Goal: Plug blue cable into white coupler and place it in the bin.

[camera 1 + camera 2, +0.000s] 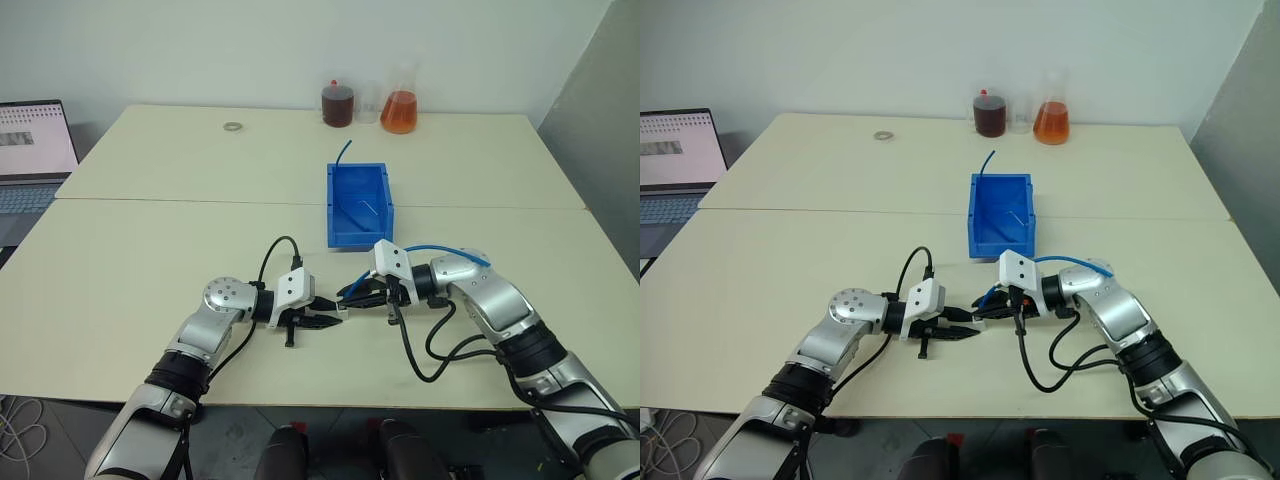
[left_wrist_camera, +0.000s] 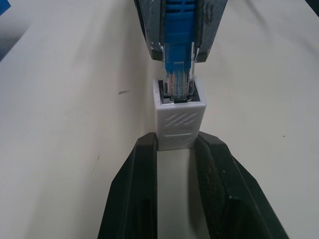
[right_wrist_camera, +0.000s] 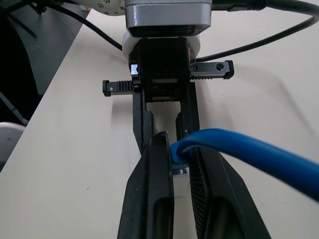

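plug half in, not home yet. clenched on the tiny white-grey boxy plastic coupler point(image 2: 178, 121): the left gripper point(image 2: 177, 149), black fingers pinching its rear end, lower centre of the left wrist picture. clenched on the long thin light-blue network cable point(image 3: 239, 149) just behind its small clear plug point(image 2: 177, 82): the right gripper point(image 3: 180, 164), coming down from the top of that same picture. meeting point in the head views: low centre of the frame, over the pale table point(image 1: 150, 250), just in front of the bin.

risks from here, as a judgement: plug tip sitting in the socket mouth but most of its clear body outside, so no latch likely yet. slight tilt between plug and socket, then a hard push, and a jam or a bent clip. coupler held by its tail end alone, so a firm shove could slide it back through the fingers or twist it loose. cable looping off to the right of the right arm, free to drag on the wrist and pull the plug back out. early release, and the joined pair drops on the table short of the bin.

containers: rectangular bright-blue plastic open-top bin point(image 1: 336, 225), centre of frame, with a thin blue strand point(image 1: 343, 150) poking over its far left corner and faint pale marks inside, contents otherwise hard to tell. upper centre, by the wall: a round jar of dark red-brown liquid point(image 1: 338, 106), a small clear cup point(image 1: 367, 103), a conical flask of orange liquid point(image 1: 399, 112).
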{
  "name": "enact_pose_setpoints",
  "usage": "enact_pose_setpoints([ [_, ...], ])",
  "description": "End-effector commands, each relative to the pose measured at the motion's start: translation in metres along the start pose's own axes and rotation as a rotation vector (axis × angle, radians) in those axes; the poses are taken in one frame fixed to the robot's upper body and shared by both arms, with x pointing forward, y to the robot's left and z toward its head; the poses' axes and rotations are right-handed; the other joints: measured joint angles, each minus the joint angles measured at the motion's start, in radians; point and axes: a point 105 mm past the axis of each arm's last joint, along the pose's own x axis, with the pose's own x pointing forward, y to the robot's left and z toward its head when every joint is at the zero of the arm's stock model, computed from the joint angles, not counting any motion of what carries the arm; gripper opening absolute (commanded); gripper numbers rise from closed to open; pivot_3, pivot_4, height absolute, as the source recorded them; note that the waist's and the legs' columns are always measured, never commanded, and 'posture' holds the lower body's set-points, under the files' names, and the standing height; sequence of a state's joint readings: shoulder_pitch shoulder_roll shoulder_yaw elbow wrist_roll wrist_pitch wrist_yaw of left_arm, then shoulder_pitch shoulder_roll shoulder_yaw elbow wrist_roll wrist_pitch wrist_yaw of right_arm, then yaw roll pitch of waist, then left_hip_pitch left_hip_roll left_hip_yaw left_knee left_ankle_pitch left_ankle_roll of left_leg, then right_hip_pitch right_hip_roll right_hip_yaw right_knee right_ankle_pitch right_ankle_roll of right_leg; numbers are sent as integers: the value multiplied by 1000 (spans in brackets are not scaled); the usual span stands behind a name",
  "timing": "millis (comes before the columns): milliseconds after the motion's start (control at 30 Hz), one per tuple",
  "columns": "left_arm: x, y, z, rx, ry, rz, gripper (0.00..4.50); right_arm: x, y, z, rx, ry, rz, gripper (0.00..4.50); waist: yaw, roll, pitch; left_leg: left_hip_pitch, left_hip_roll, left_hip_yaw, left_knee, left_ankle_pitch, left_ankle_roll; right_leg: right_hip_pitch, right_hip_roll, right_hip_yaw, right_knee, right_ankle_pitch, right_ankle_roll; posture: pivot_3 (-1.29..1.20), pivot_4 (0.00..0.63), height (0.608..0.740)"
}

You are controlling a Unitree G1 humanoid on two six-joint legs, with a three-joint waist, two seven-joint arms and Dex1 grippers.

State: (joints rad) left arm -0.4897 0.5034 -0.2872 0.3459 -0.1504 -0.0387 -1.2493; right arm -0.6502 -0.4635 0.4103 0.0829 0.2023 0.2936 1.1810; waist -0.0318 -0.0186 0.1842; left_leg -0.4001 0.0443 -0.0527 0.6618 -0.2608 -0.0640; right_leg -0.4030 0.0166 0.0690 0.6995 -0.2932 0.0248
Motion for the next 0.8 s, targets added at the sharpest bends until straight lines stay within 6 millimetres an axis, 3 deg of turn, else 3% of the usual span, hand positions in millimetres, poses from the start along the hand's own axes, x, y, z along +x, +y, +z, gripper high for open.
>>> enact_pose_setpoints([
  [33,-2,6,4,18,4,27,751,-3,1,-4,-11,43,22,164,0,0,0,0,0,0,0,0,0,0,0,0,0,0,0,0,150,740],
  [333,-1,6,5,25,2,31,751,-8,0,-6,-21,87,56,164,1,0,0,0,0,0,0,0,0,0,0,0,0,0,0,0,150,740],
  [800,0,7,8,35,-4,39,751,9,0,-7,-13,76,51,164,0,0,0,0,0,0,0,0,0,0,0,0,0,0,0,0,150,740],
])
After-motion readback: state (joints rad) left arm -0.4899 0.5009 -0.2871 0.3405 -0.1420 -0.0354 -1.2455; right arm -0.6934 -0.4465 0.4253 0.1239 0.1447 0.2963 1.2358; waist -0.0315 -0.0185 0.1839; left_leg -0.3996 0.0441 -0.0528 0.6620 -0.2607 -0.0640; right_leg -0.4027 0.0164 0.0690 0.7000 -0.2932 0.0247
